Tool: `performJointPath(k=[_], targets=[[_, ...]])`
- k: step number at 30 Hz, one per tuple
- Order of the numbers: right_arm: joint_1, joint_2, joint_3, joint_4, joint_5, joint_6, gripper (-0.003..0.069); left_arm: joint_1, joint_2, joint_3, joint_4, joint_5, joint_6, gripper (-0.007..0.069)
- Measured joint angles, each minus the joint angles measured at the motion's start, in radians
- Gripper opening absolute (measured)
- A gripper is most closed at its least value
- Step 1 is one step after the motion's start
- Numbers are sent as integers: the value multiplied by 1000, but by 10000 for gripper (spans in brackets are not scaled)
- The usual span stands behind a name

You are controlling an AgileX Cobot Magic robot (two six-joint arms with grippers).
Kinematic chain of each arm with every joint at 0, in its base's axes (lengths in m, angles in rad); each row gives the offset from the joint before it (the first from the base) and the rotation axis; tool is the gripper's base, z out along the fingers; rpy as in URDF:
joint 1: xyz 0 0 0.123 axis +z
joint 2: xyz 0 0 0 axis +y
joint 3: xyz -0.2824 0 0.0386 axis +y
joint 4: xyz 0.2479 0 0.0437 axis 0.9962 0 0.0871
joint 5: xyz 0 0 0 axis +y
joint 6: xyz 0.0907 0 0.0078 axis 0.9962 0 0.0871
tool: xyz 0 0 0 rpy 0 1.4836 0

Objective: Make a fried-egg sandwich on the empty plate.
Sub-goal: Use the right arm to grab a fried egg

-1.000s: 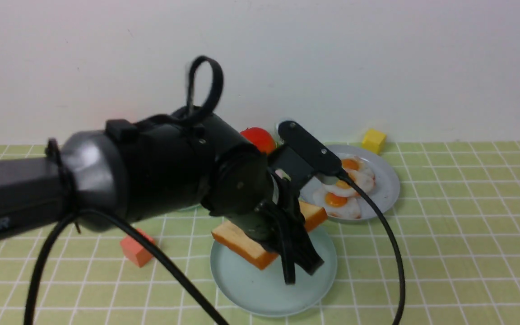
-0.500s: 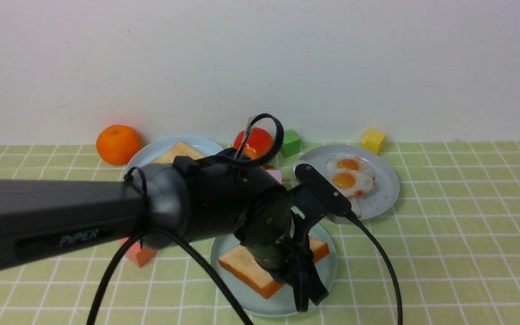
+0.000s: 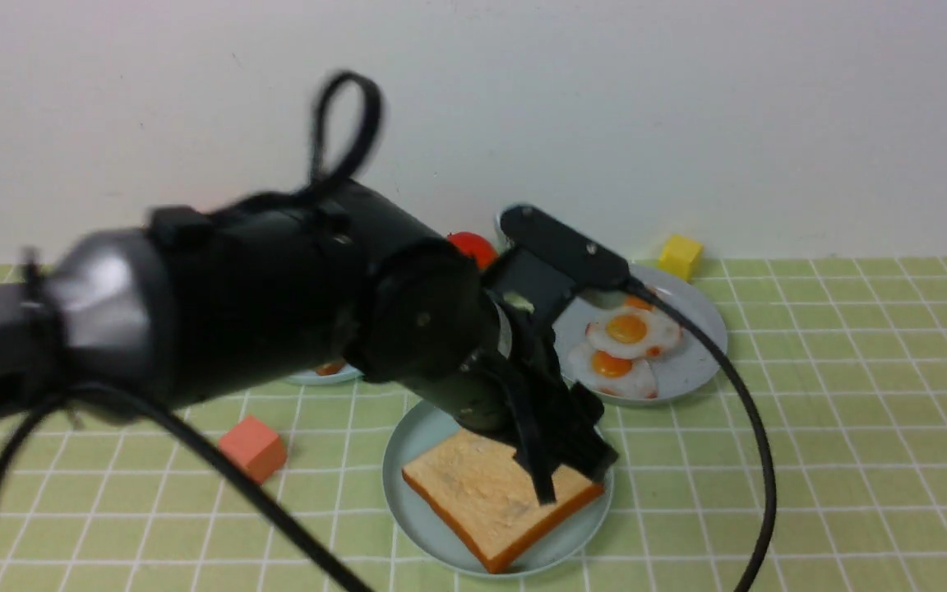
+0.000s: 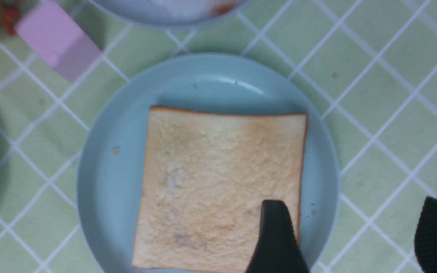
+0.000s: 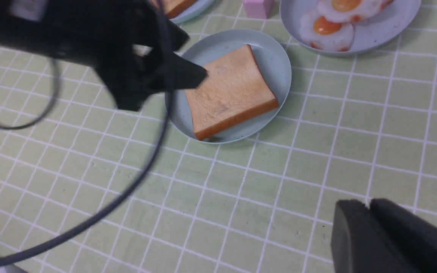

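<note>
In the front view the blurred left arm (image 3: 260, 304) fills the left and centre of the frame and hides much of the table behind it, while its cable (image 3: 741, 411) loops down the right side. The left gripper (image 3: 575, 478) hangs over the far right edge of a toast slice (image 3: 490, 497) that lies flat on the pale teal plate (image 3: 409, 448) at lower centre. The left wrist view shows its jaws: wide apart and holding nothing, one finger (image 4: 277, 239) overlapping a corner of the toast, the other out over the green checked cloth (image 4: 374, 113); whether the first touches the bread I cannot tell. That view also shows a pink block (image 4: 53, 40) near the plate, which the arm hides from the front. The right wrist view alone shows the right gripper (image 5: 368, 212), well apart from the plate, fingers nearly together with nothing between them. Right of centre in the front view sits a grey plate (image 3: 691, 366) with overlapping fried eggs (image 3: 628, 329), yolks up, its upper left covered by the arm's camera mount. A yellow block (image 3: 679, 255) stands behind it, a pomegranate (image 3: 469, 247) peeks over the arm, and an orange-red block (image 3: 253, 448) lies at lower left. The toast is square with no long axis, golden face up, one corner towards the frame's lower edge.
</note>
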Motion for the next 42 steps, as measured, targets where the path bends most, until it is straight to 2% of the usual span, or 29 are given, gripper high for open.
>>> performJointPath(k=[1,3,4,5,7,8,9,14,19,22,26,30,36,42], targets=[[0,46,0,10,-21,3,89,0,-44,0,-2,14,-13,424],[0,139,0,29,-74,7,109,0,-155,0,-6,39,-47,328],[0,150,0,33,-74,7,112,0,-166,0,-6,39,-49,316],[0,229,-5,55,-123,7,129,0,-242,6,-7,55,-60,210],[0,363,-21,76,-191,7,159,0,-355,33,-7,65,-62,57],[0,376,-24,78,-197,7,162,0,-365,36,-7,65,-62,57],[0,463,-47,85,-230,7,183,0,-433,66,-7,71,-62,-3],[0,767,-187,96,-267,7,255,0,-672,231,-7,73,-62,-13],[-1,998,-342,109,-277,7,273,0,-864,391,-7,23,-62,-13],[-18,1103,-427,160,-281,7,274,0,-937,450,-7,-15,-62,-13],[-39,1213,-506,255,-289,7,282,0,-967,472,-18,-33,-62,-13],[-55,1322,-571,307,-316,22,327,0,-968,473,-59,-39,-65,-13],[-68,1433,-650,344,-340,40,400,0,-968,473,-86,-43,-65,-13],[-68,1494,-703,354,-369,40,423,0,-968,473,-89,-44,-65,-13]])
